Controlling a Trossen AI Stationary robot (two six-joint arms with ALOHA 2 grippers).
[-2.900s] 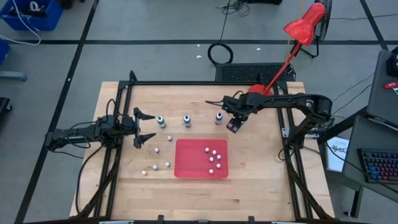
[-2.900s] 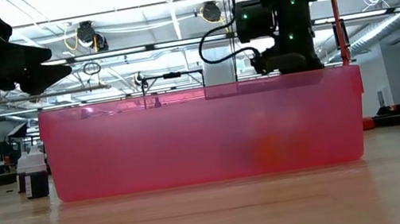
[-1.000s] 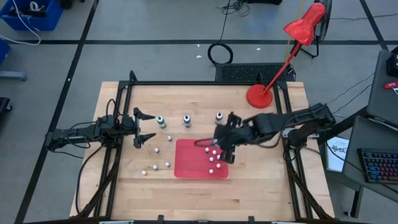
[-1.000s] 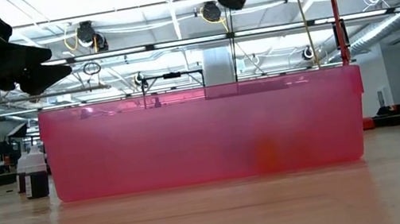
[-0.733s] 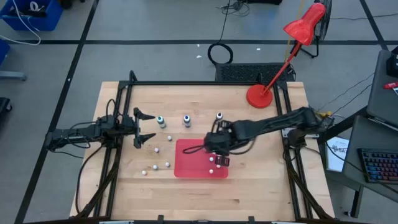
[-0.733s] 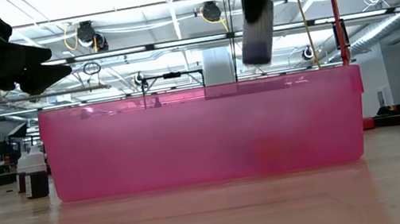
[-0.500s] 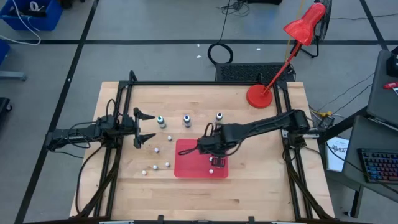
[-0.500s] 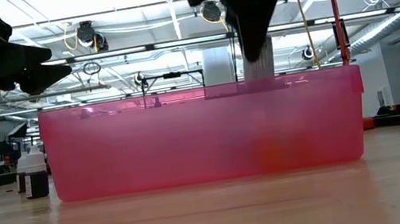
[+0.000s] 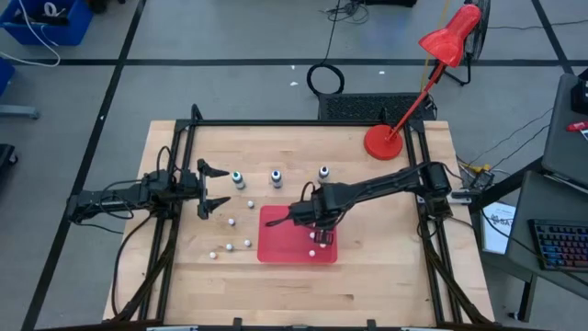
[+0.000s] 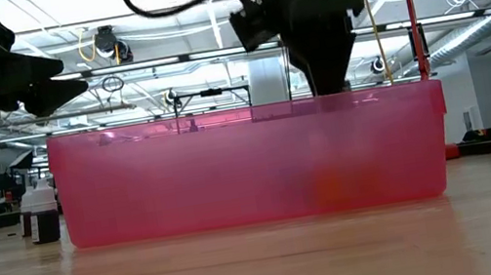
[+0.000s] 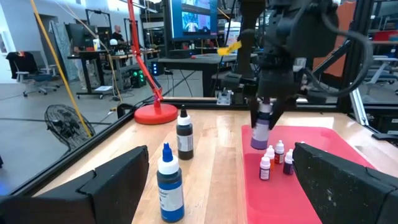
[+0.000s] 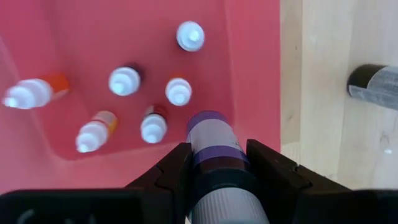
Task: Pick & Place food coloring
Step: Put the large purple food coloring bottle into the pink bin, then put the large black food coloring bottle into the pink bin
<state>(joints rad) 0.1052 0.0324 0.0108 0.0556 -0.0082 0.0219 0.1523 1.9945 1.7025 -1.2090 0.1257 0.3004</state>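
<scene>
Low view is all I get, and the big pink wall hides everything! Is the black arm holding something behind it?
Observer: Yes. In the right wrist view, the right pincer is shut on a purple-banded bottle.
Operator: Is anything in the tray already?
Observer: Six tiny dropper bottles sit inside the red tray, below the held one.
Operator: Where's the other arm?
Observer: From above, the left pincer hovers open at the left side of the table, near three bottles standing in a row on the wood behind the tray.
</scene>
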